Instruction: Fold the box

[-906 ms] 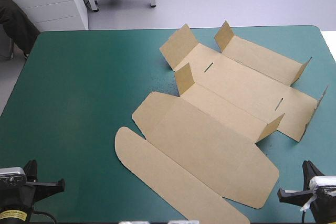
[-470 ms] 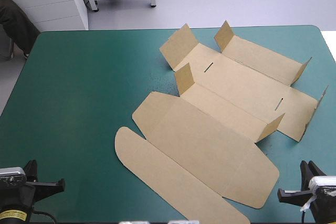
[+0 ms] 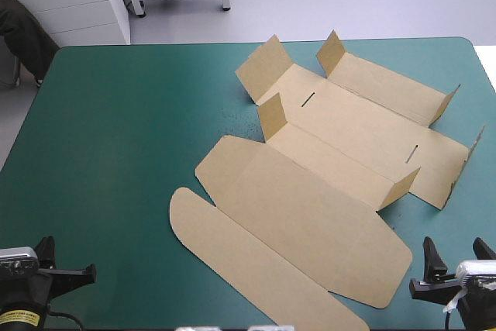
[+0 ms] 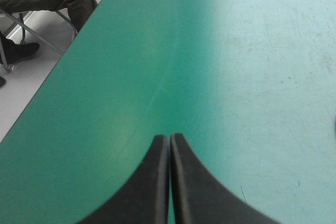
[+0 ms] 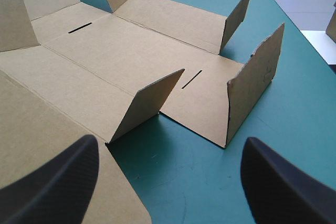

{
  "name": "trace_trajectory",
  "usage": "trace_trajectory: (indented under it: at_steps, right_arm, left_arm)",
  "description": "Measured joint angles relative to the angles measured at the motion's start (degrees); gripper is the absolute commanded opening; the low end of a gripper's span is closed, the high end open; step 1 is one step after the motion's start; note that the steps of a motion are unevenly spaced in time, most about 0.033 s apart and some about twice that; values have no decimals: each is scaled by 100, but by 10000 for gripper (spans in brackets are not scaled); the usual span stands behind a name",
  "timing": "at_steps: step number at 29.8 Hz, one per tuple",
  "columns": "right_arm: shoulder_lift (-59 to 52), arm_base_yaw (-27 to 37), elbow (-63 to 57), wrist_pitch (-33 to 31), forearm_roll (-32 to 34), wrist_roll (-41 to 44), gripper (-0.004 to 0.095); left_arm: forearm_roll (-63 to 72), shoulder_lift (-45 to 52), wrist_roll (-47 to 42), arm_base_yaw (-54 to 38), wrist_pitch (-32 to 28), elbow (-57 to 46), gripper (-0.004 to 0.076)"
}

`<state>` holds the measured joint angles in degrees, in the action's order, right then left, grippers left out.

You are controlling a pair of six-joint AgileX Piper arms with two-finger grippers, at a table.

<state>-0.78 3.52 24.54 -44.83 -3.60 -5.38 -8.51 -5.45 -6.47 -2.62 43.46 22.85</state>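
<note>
- The left gripper (image 4: pixel 169 139) was seen over the bare teal-green cover (image 3: pixel 116 129) at the table's near left corner, its black fingers pressed together on nothing.
- The box (image 3: pixel 310 191) was laid out as a flat brown sheet from the table's middle to its right side, with small flaps (image 3: pixel 273 114) raised.
- The right gripper (image 5: pixel 170 142) was held at the near right corner, fingers spread wide, one raised flap just ahead.

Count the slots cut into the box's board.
2. The left slot is in the box's wide middle panel, at its end toward the table's centre; the right slot is at that panel's other end. None seems hidden.
</note>
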Motion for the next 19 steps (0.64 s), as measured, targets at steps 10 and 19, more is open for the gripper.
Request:
trace_trajectory:
  at_steps: [10,19]
  right_arm:
    - [395,0,332,-132,0,1184,701]
    - [2408,0,1532,-423,-4,2413,701]
  left_arm:
    - [74,0,0,0,0,0,-10]
    - [82,0,0,0,0,0,-10]
